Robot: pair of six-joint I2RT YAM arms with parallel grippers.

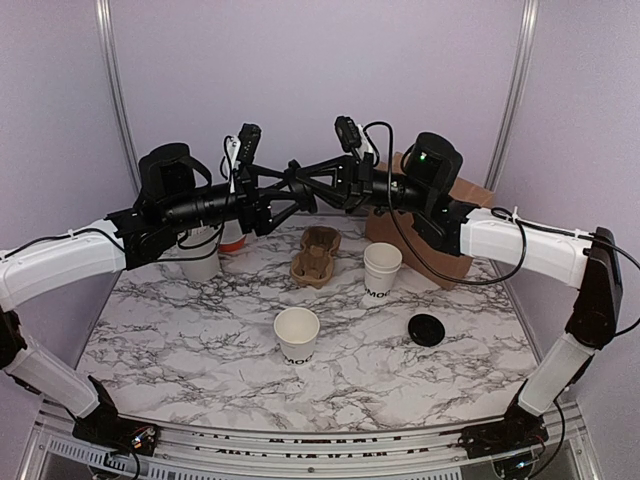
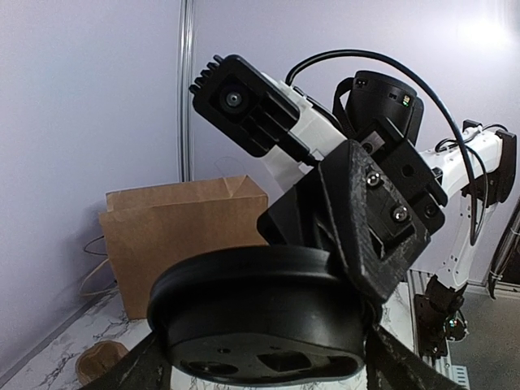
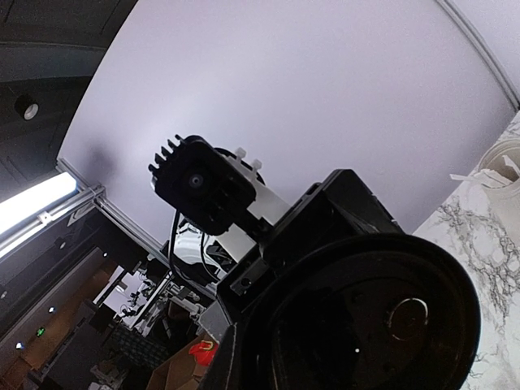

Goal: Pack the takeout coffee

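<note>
No lidded cup shows. Two lidless white paper cups with black lettering stand on the marble table, one at the front middle [image 1: 296, 335] and one further back [image 1: 381, 270]. One black lid [image 1: 427, 329] lies flat on the table at the right. My two grippers meet high above the table's back. My left gripper [image 1: 278, 196] is open around a second black lid [image 2: 260, 309]. My right gripper [image 1: 303, 180] pinches the same lid's rim from the other side, and its finger [image 2: 366, 219] lies over the rim. This lid also fills the right wrist view [image 3: 366, 325].
A brown cardboard cup carrier [image 1: 315, 253] lies at the back middle. A brown paper bag [image 1: 440, 235] stands at the back right behind the right arm. A taller grey-white utensil holder [image 1: 200, 262] and an orange-bottomed item [image 1: 232, 240] stand at the back left.
</note>
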